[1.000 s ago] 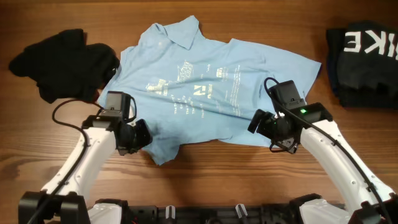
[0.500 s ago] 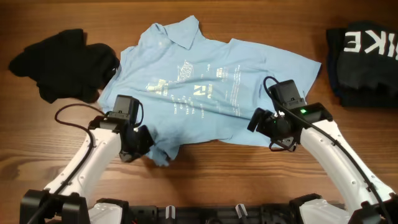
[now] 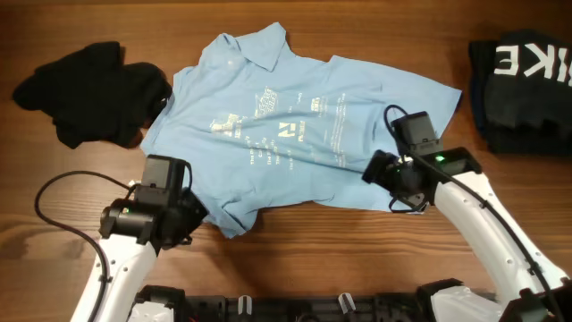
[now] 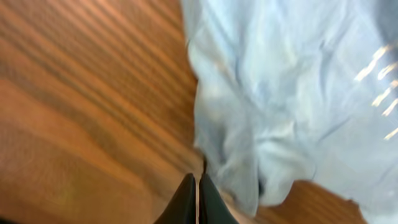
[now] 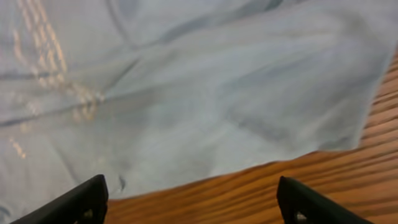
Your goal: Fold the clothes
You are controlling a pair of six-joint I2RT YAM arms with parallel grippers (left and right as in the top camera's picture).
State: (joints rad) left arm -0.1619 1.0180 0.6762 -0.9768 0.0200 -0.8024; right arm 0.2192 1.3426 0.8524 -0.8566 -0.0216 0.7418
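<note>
In the overhead view the left claw is mostly hidden under its own black wrist block at the lower left, against the bottom corner of the shirt. The left wrist view is blurred. It shows the claw's 2 fingers clenched flat together, with their tips at the crumpled hem. Whether any cloth is pinched between them cannot be told. The right claw is half covered by its wrist at the shirt's right hem. The right wrist view shows it released, its 2 dark fingertips wide apart at the bottom corners and cut off by the frame.

The shirt lies spread across the upper middle of the table, collar towards the left. It is soft, light blue and creased, with white chest print too small to read. The table is brown wood with streaked grain. A black crumpled garment at upper left touches the shirt's collar end. A dark folded garment with large white letters is cut off by the right edge.
</note>
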